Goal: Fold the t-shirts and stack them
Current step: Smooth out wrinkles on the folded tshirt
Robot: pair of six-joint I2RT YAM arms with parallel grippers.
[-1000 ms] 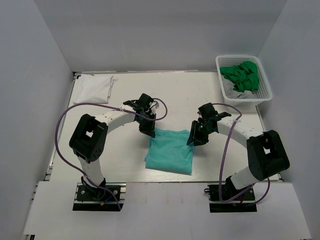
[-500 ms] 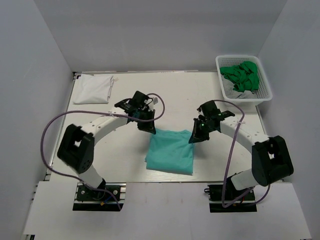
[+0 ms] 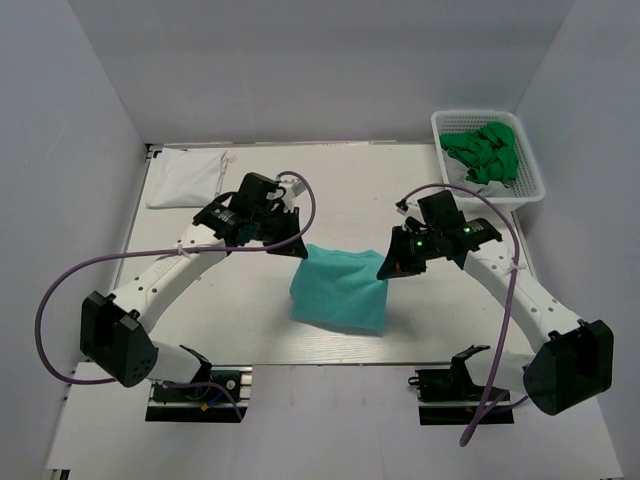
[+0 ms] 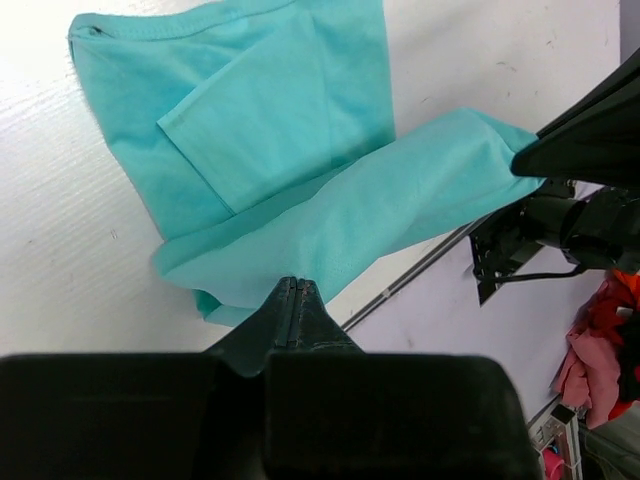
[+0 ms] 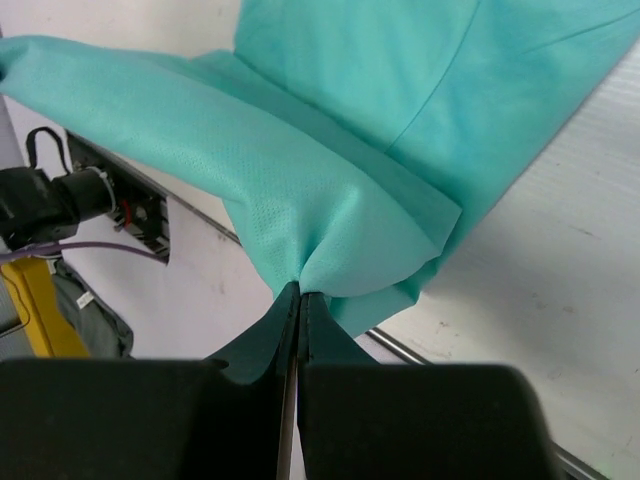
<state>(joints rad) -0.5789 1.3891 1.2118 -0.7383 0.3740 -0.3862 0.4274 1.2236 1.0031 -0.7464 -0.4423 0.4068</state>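
Observation:
The teal t-shirt (image 3: 340, 290) lies partly folded at the table's middle front, its far edge lifted off the table. My left gripper (image 3: 297, 250) is shut on the shirt's far left corner (image 4: 292, 262). My right gripper (image 3: 387, 270) is shut on the far right corner (image 5: 305, 270). The cloth hangs stretched between the two grippers above the lower layer (image 4: 250, 110). A folded white t-shirt (image 3: 186, 177) lies at the far left corner. Bright green shirts (image 3: 484, 150) and a grey-white one (image 3: 480, 186) are in the basket.
The white mesh basket (image 3: 535, 172) stands at the far right of the table. The table's front edge (image 3: 330, 362) runs just below the teal shirt. Grey walls close in the back and both sides.
Both grippers have risen, lifting the teal shirt's far edge off the table. The arms have stretched out.

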